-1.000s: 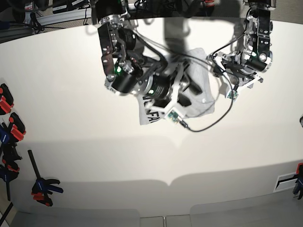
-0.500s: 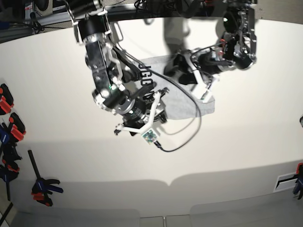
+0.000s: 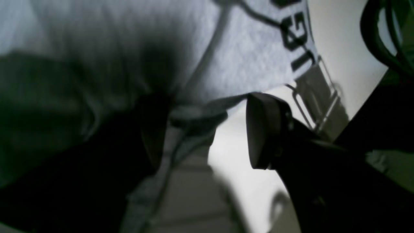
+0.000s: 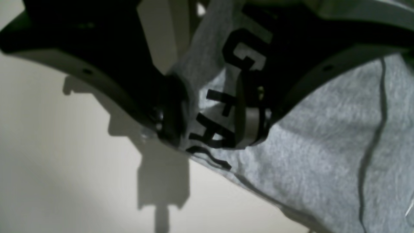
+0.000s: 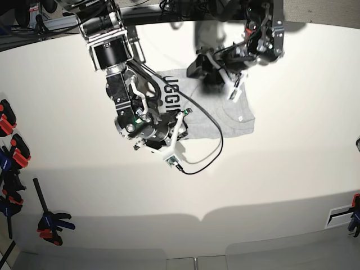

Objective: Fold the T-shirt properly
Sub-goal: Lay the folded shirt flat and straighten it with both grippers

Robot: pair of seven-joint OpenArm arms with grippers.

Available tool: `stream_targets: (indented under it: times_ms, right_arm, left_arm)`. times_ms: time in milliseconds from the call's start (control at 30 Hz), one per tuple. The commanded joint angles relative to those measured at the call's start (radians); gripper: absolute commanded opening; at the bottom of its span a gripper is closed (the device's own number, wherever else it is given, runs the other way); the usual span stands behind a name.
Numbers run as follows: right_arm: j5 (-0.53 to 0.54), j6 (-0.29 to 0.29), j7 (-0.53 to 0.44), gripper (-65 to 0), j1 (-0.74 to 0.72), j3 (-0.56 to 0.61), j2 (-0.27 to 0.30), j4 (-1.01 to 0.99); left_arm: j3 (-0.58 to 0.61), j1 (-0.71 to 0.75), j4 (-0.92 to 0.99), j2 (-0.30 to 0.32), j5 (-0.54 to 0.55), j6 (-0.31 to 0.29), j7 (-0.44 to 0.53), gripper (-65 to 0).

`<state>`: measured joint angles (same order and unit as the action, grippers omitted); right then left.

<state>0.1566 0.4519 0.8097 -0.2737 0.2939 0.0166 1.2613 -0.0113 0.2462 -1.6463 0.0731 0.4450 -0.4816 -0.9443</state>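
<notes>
Both arms have swung since the earlier base pictures: the one on the base view's left has come down toward the shirt's near left edge, the one on the right has moved across near the far edge, and the cloth that was bunched under them now lies spread out.

Largest is the wide cream-white counter [image 5: 281, 169], which carries everything. On its far middle lies the light heather-grey cotton T-shirt [image 5: 216, 115], spread roughly flat, with bold black block lettering [image 5: 171, 95] running along its left side.

The right arm, on the base view's left, reaches down from the far edge with its forearm steep and its wrist bent toward the shirt's near left corner; a thin black cable [image 5: 208, 152] loops from it across the cloth and the counter. The right end effector [image 4: 210, 126] stands fairly wide, its dark fingers [image 4: 171, 110] open above the lettered grey cloth, which it does not hold.

The left arm, on the base view's right, hangs over the shirt's far edge with its wrist turned toward the cloth. The left end effector [image 3: 200, 136] also stands wide; one dark padded finger [image 3: 262, 132] is plain beside the shirt's hem, and the jaws are empty above the grey cloth.

Red and blue clamps [image 5: 11, 146] lie at the counter's left edge, well apart from the shirt.
</notes>
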Motion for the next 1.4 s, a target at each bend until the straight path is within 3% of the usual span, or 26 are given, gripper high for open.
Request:
stream_targets:
  times_ms: [0,133,333,667,800,1200,1367]
  right_arm:
    - [0.009,0.008,0.005,-38.7,-0.010,0.000,0.000,0.029]
    - [0.011,0.009,0.047,-38.7,0.030,0.001,0.010,0.099]
    - [0.011,0.009,0.087,-38.7,0.129,0.001,0.014,0.268]
    - [0.011,0.010,0.077,-38.7,0.315,0.001,0.014,0.372]
    - [0.069,0.011,0.066,-38.7,0.360,0.001,0.014,0.385]
    - [0.085,0.012,0.066,-38.7,0.404,0.085,0.011,0.480]
    - [0.041,0.010,0.066,-38.7,0.404,0.125,0.011,0.480]
  left_arm:
    - [-0.001,-0.007,0.001,0.018,-0.059,0.013,-0.042,-28.9]
    - [-0.001,-0.059,0.000,0.105,-0.077,0.015,-0.079,-28.9]
    - [-0.001,-0.111,0.000,0.210,-0.077,0.018,-0.045,-28.9]
    - [-0.001,-0.150,0.001,0.261,-0.081,0.018,-0.023,-28.9]
    - [-0.001,-0.183,0.001,0.280,-0.081,0.018,-0.029,-28.9]
    - [-0.001,-0.219,0.001,0.293,-0.077,0.018,-0.027,-28.9]
    - [-0.001,-0.219,0.001,0.297,-0.077,0.018,-0.028,-28.9]
